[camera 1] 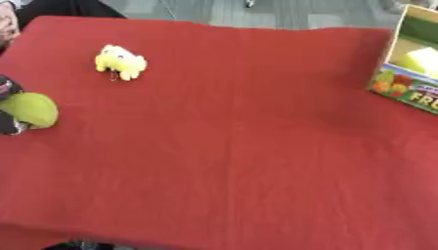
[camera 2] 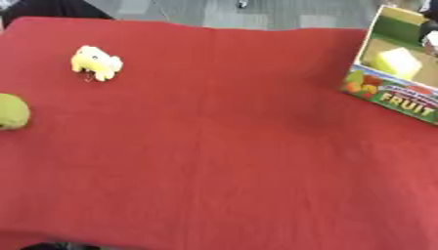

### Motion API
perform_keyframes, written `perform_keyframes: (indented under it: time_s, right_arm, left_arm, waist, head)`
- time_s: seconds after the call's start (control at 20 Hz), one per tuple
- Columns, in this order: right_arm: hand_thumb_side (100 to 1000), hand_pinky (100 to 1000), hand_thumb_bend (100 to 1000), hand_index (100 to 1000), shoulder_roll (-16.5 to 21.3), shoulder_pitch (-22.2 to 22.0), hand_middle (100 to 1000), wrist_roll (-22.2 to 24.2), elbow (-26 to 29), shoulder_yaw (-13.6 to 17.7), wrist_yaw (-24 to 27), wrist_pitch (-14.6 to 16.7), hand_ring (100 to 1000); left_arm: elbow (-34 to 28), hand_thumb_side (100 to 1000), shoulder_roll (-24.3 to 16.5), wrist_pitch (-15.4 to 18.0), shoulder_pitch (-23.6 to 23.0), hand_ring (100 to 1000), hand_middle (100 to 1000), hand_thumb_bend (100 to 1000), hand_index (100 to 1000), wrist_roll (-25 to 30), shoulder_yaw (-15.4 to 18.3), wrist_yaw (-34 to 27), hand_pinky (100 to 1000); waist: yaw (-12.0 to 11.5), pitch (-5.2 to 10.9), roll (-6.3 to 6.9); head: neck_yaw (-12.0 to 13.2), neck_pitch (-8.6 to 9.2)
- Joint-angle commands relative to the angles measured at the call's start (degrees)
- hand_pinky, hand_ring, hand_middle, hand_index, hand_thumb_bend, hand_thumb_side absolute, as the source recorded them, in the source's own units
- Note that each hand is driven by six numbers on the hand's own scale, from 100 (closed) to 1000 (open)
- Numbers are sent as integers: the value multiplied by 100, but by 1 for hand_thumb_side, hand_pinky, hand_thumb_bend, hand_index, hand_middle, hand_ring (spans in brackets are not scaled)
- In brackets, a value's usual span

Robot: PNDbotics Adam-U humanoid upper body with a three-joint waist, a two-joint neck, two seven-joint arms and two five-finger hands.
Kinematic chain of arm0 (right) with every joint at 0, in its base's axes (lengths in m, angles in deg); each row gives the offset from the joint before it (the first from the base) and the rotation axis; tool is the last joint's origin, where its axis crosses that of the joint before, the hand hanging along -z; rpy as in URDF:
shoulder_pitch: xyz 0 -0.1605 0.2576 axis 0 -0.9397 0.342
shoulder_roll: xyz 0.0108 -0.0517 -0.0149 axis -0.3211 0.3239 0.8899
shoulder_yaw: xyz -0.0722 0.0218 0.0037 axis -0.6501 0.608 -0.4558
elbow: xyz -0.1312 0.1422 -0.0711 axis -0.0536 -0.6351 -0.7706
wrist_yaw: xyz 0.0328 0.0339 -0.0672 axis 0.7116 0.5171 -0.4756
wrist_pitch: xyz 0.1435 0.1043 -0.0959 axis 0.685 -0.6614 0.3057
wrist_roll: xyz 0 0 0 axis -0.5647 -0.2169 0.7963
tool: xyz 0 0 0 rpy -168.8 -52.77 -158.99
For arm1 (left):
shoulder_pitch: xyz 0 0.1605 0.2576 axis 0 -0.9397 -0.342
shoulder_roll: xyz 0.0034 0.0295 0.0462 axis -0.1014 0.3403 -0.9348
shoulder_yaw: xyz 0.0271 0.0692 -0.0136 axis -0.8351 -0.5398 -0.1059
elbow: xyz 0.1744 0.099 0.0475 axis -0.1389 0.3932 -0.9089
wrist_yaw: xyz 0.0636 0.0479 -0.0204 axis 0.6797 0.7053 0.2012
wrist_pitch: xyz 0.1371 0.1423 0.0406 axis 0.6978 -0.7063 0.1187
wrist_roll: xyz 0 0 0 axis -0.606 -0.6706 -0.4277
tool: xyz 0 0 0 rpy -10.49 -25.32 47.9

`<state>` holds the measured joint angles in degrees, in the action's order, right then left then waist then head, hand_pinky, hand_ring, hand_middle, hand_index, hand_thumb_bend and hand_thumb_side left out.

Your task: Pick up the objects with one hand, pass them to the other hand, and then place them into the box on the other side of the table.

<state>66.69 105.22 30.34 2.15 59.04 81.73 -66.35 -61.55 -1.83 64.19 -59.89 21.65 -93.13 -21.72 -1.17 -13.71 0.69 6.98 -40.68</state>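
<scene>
A green round object [camera 1: 32, 109] sits at the table's left edge. My left hand [camera 1: 9, 89] shows only as black fingers [camera 1: 12, 127] above and below it, curled round it. The rest of that hand is cut off by the view's edge. A yellow plush toy [camera 1: 120, 62] lies on the red cloth at the far left, apart from the hand. A cardboard box [camera 2: 386, 97] with fruit pictures and the word FRUIT stands open at the right edge, with a pale yellow-green object [camera 2: 397, 62] inside. My right hand shows only in the right eye view, at the top right corner.
A red cloth [camera 1: 239, 146] covers the whole table. Its front edge runs along the bottom of the view and grey floor lies beyond the far edge.
</scene>
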Motion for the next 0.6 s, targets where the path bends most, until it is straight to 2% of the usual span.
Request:
perform_keyframes:
  time_s: [0.05,0.3,0.6]
  right_arm:
    - [518,924,100,920,177,80,855,-20,67,48,19,15,936]
    - [511,924,100,920,189,93,855,-16,91,42,55,14,936]
    - [502,925,100,920,196,126,854,-14,154,29,123,10,936]
  left_arm:
    - [-560,100,-381,-85,-15,709,619,191,516,-30,216,-215,744]
    - [-1357,100,-449,-212,-120,695,606,105,517,-75,275,-679,735]
    - [-2089,120,-420,-292,-88,684,598,100,526,-264,184,-1375,731]
  waist:
    - [-13,124,21]
    - [-21,149,28]
    - [2,169,31]
  head:
    - [8,-12]
    - [-33,-1]
    - [-143,47]
